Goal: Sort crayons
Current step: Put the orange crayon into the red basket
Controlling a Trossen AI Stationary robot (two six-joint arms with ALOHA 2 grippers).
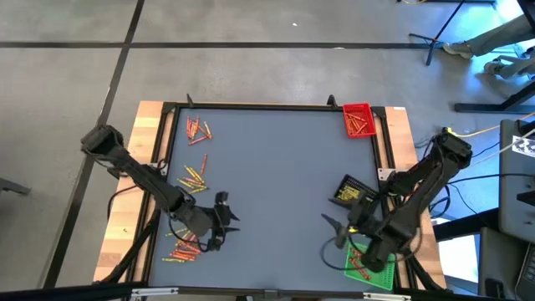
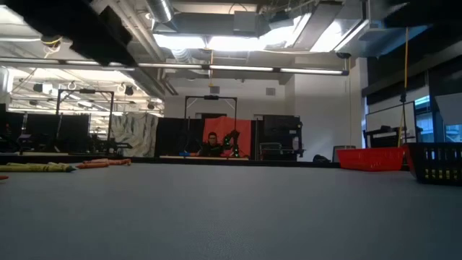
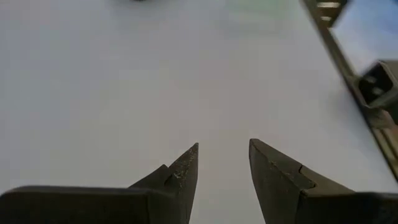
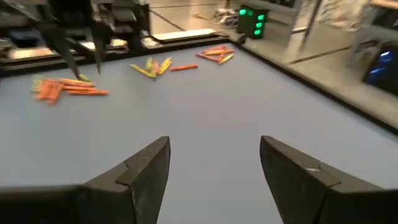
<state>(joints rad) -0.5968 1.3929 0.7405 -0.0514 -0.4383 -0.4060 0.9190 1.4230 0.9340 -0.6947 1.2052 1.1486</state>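
Observation:
The crayons lie in three loose heaps on the left of the grey mat: a far heap point(image 1: 198, 131), a yellowish middle heap point(image 1: 194, 177) and an orange-red near heap point(image 1: 185, 248). The right wrist view shows the same heaps, near point(image 4: 62, 89), middle point(image 4: 152, 66) and far point(image 4: 214, 54). My left gripper point(image 1: 230, 219) point(image 3: 224, 152) hovers open over bare mat just right of the near heap, with nothing between its fingers. My right gripper point(image 1: 330, 232) point(image 4: 214, 146) hovers open over the mat at near right, pointing toward the heaps, also with nothing between its fingers.
A red tray point(image 1: 358, 106) with crayons in it stands at the far right corner. A black tray point(image 1: 347, 186) sits at mid right, and a green tray point(image 1: 348, 261) holding crayons is at near right, partly under my right arm. A black frame borders the mat. Bare mat lies in the middle.

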